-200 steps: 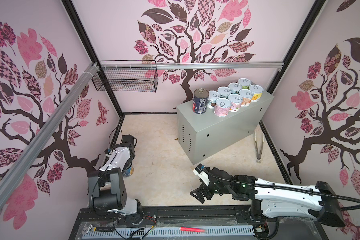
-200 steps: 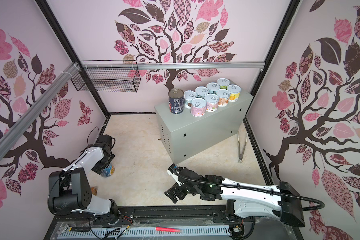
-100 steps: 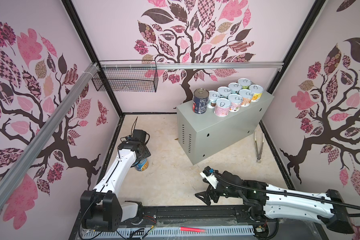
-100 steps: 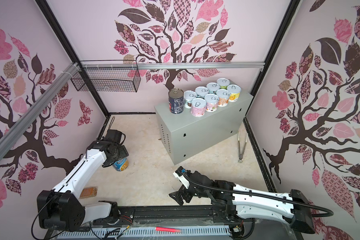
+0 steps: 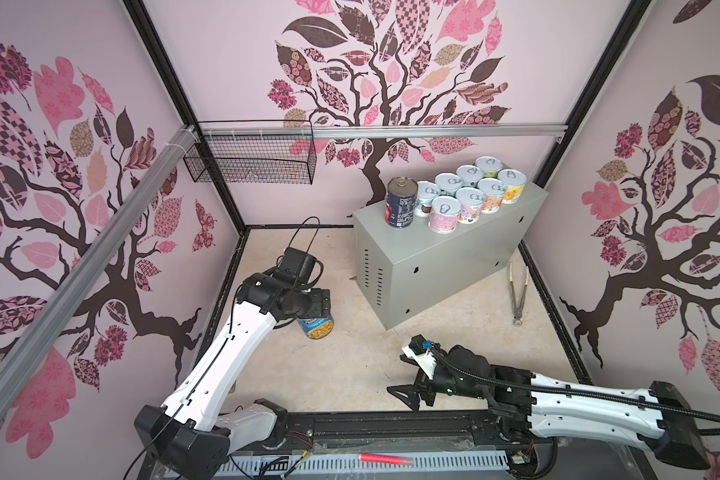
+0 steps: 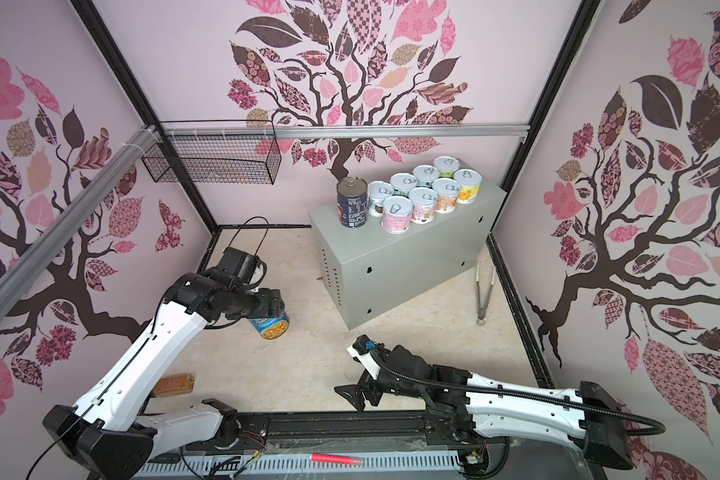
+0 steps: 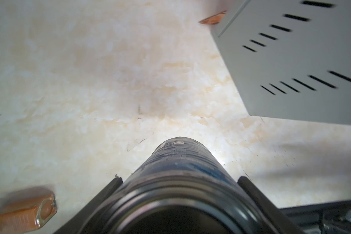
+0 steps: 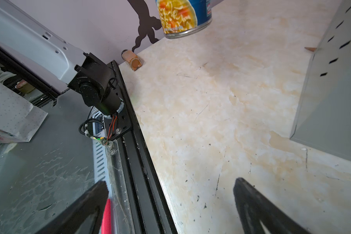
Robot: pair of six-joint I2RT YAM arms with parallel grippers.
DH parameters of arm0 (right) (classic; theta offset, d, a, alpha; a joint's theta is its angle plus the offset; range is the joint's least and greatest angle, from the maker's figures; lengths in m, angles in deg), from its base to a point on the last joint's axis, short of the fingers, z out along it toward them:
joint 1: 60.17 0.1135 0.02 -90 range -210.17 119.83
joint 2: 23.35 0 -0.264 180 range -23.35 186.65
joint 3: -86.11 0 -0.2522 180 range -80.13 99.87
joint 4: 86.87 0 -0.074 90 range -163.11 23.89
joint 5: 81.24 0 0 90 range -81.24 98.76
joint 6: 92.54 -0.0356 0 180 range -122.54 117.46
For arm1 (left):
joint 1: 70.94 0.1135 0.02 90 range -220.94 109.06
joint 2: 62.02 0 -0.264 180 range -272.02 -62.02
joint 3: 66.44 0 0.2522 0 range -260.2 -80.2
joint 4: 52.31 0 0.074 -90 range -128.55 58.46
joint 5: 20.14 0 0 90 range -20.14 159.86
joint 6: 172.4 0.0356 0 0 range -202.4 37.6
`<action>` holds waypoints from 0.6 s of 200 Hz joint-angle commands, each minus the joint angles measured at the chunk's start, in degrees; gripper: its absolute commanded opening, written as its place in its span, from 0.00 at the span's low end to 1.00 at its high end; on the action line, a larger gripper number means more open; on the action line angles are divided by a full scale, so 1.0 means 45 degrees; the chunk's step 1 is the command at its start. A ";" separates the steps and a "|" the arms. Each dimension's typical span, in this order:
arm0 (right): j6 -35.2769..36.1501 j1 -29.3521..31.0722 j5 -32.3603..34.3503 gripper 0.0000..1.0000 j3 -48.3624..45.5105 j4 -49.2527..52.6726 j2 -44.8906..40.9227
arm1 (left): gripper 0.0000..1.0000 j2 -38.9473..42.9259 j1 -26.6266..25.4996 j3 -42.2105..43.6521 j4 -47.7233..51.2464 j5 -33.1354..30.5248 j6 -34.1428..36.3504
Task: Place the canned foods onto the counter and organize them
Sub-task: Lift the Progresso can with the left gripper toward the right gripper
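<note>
**Stock on view, nearest first**

1. Right gripper [image 8: 170,183]: low over the cream marbled tabletop [image 5: 350,365], well short of the light-grey sheet-metal box [image 5: 445,266]. Its jaws are spread wide with nothing between them.
2. Small orange-brown wrapped packet [image 6: 172,384]: lying flat, well apart from the box on the left arm's side. Leave it alone.
3. Tall blue-labelled soup can [image 5: 321,328]: clamped in the left gripper [image 7: 179,179], one finger on each side of its upper wall. It hangs tilted, clear of the tabletop, near the box's slotted end.
   - Handling, by judgement: probably full, so weighty for its size. The steel wall is rigid and you will not crush it, but the glossy label is likely slick.
   - Keep your hold across the diameter just below the top rim, and level the can before you set it down.
4. The box: its top carries a tall dark-labelled can [image 5: 401,203] at the slotted end. Beside that stand eight short pastel cans with pull-tab lids [image 5: 470,199], in two close rows. The bare strip along the front edge looks like your free spot.
5. Metal tongs [image 5: 518,291]: on the tabletop just off the box's long face, away from the slots.
6. Black wire-mesh basket [image 5: 250,160]: on the back wall, left of the box.
</note>
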 commanded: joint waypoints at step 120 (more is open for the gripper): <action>0.1110 -0.0894 -0.0742 1.00 0.2592 -0.4706 0.2045 | 0.29 -0.0921 -0.2795 -0.5699 0.0983 0.3292 0.0851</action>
